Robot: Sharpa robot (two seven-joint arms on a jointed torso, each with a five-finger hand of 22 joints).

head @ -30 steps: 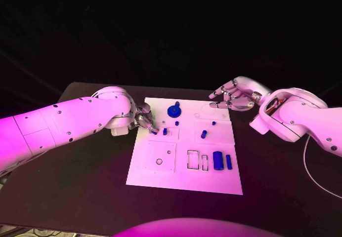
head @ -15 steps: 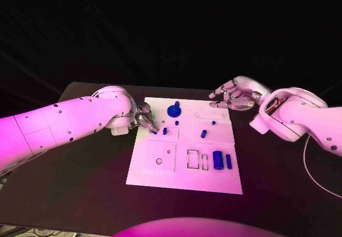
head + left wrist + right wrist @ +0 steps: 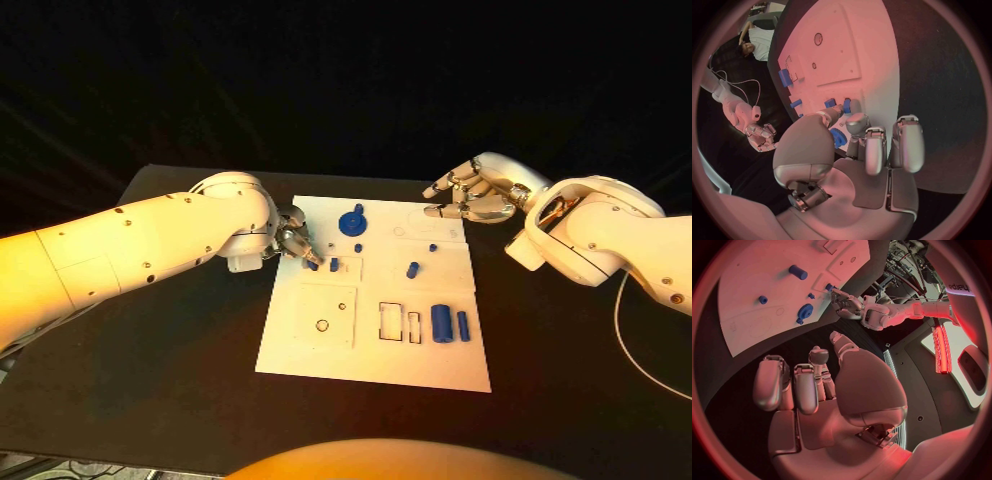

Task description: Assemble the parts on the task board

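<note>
The white task board (image 3: 372, 350) lies mid-table. My left hand (image 3: 296, 243) is at the board's left edge, thumb and a finger pinching a small blue part (image 3: 312, 266), also visible at the fingertips (image 3: 830, 103). A second small peg (image 3: 333, 265) stands just beside it. A round blue part with a handle (image 3: 353, 222) sits near the far edge. Short pegs (image 3: 413, 269) and two longer blue pieces (image 3: 440, 323) lie to the right. My right hand (image 3: 469, 198) hovers at the board's far right corner, fingers loosely bent and holding nothing (image 3: 811, 385).
Outlined recesses and a small hole (image 3: 322, 327) mark the board's near half. Bare black table (image 3: 173, 350) surrounds the board on all sides. A cable (image 3: 623, 330) hangs at the right past my right arm.
</note>
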